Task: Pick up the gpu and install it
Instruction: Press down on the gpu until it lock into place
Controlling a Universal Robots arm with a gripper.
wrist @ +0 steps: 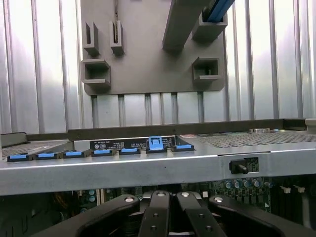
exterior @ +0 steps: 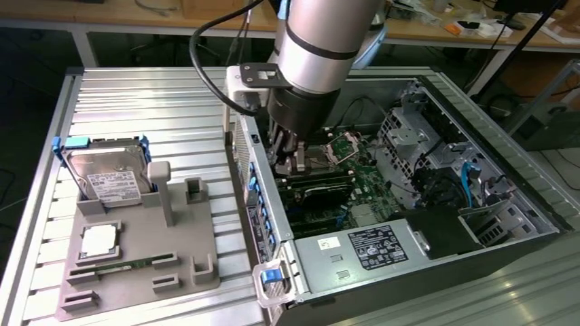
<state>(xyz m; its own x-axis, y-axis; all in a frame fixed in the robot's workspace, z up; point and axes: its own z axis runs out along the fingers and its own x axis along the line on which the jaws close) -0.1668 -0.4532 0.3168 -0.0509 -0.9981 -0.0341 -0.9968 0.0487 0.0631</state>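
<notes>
Grey ribbed metal bench (exterior: pixel 136 102) carries a grey holder tray (exterior: pixel 136 265) at lower left of the exterior view; in it, a silver hard drive (exterior: pixel 109 180) with blue rails stands tilted, a square processor (exterior: pixel 98 241) lies flat, and a thin green RAM stick (exterior: pixel 122 265) rests in its slot. Open computer case (exterior: pixel 507 170), centre to right, holds motherboard (exterior: pixel 363 183), power supply (exterior: pixel 371 248) and drive cages. Claw (exterior: pixel 297 159) is lowered inside the case over the motherboard, fingers (wrist: pixel 158 217) drawn together; the gpu cannot be made out between them.
</notes>
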